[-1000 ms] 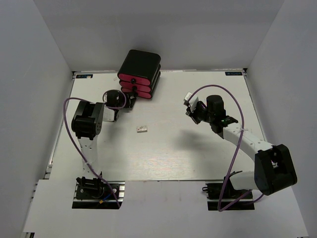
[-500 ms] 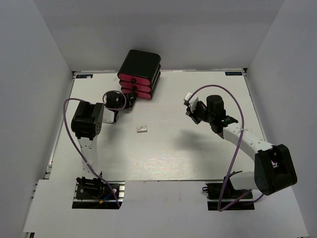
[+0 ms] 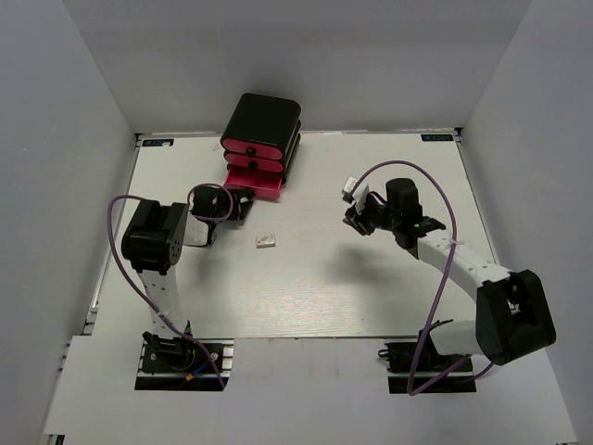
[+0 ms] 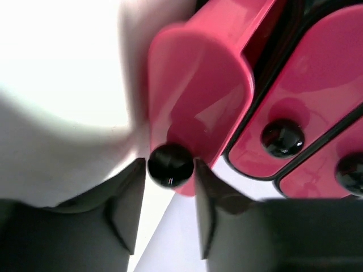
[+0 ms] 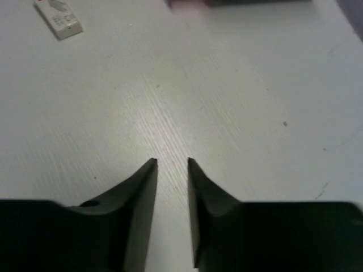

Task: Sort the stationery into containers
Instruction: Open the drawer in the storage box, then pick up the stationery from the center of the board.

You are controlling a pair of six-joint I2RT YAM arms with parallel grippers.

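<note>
Plain pale walls (image 3: 83, 102) close in the scene on the left, far and right sides. They surround a white tabletop (image 3: 324, 287) with a faint wood grain and a few small specks.

The left arm (image 3: 153, 243) reaches toward the far left and the right arm (image 3: 463, 264) bends in from the right. From above, each wrist housing covers most of its own fingers.

At the far edge, left of centre, stands the black box (image 3: 264, 113). The two upper drawers (image 3: 252, 148) sit flush in it, so their insides are hidden. The bottom drawer (image 3: 258, 184) juts out toward the near side. Its inside shows only as a pink patch, too small to make out any contents.

The left tool (image 4: 168, 173) pinches that drawer's black knob (image 4: 170, 164), with one finger pressed on each side. In the left wrist view the drawer fronts are blurred, and one upper knob is cut off at the right edge.

The right tool (image 5: 172, 164) hovers over bare tabletop on the right, its fingers slightly spread with nothing between them. A blurred pink and dark strip is clipped by the top edge of that view.

The white eraser (image 3: 266, 242) lies flat near the middle of the tabletop, near the open drawer and well apart from both tools. Its grey markings are too small to read.
</note>
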